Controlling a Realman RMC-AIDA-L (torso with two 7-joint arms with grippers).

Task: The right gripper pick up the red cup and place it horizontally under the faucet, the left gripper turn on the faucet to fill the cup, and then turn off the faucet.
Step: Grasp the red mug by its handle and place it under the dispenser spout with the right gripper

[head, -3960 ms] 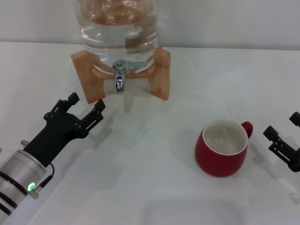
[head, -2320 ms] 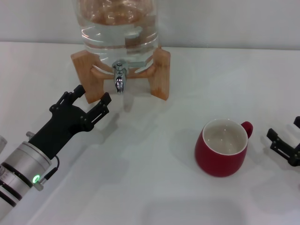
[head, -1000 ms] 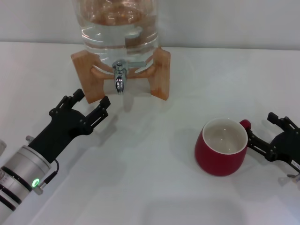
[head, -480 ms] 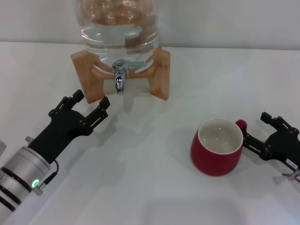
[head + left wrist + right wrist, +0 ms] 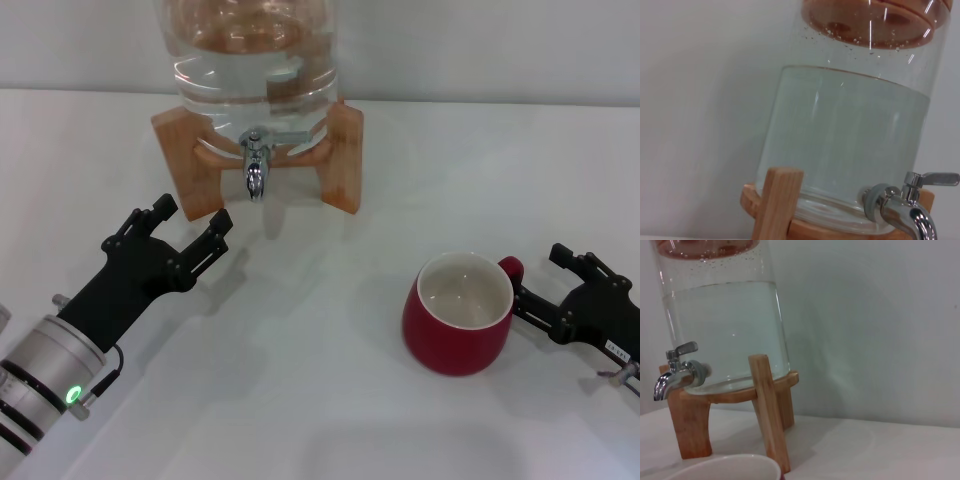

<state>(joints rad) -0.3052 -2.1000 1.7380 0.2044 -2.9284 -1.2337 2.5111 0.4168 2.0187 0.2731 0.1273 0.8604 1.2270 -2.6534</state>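
Your right claw (image 5: 528,283) sits at about 4 o'clock on the white bench (image 5: 330,400), low at the edge of the head view, with its two black fingers spread on either side of the small loop handle of the red cup (image 5: 456,313); the fingers are parted and you cannot tell from this view whether they actually press the handle or only flank it. The cup stands upright on the bench, its off-white inside facing up, handle turned toward the right claw, well apart from the faucet (image 5: 256,165). That faucet hangs at 12 o'clock from the clear water jug (image 5: 255,55), which rests in a wooden stand (image 5: 343,160); its flat lever points off to the jug's right side, and the spout aims down at bare bench. Your left claw (image 5: 185,228) is at about 9 o'clock, fingers released and spread, holding nothing, aimed up toward the stand's near left leg and near it without touching. The left wrist view looks up at the jug, stand and faucet (image 5: 905,207). The right wrist view shows the cup's pale rim (image 5: 727,467) just beneath the camera, with the jug beyond.
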